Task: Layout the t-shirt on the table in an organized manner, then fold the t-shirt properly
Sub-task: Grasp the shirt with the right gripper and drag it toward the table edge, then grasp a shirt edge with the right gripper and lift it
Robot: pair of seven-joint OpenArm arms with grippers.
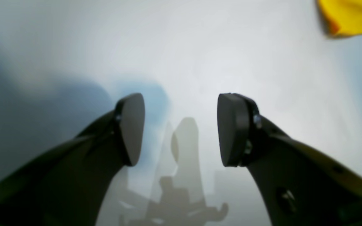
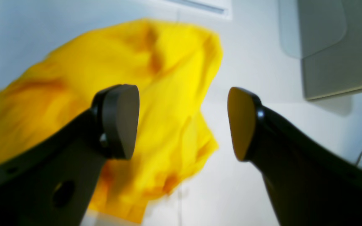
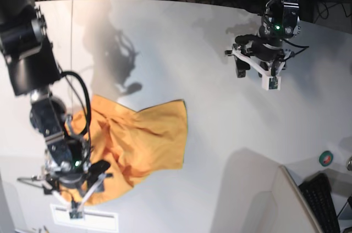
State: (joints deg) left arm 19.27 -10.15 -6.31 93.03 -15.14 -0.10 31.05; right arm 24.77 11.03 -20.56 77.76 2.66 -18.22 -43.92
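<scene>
A: Which step is this?

B: Laying out, I judge. The crumpled orange-yellow cloth t-shirt [image 3: 132, 139] lies bunched at the near left of the smooth off-white tabletop [image 3: 220, 123].

A: And the tools?

B: Both spread, pinching nothing. The right tool [image 2: 182, 122] hovers over the shirt's edge; the left tool [image 1: 181, 128] is well apart, far right. Next: grasp an edge and spread.

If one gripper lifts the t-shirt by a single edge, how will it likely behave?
The t-shirt lies rumpled in soft folds on the table, so it is probably floppy: a lifted edge would likely drape and drag the rest. It looks thin, likely light. Pushed across the smooth tabletop, it would probably bunch up rather than slide as one flat piece.
</scene>
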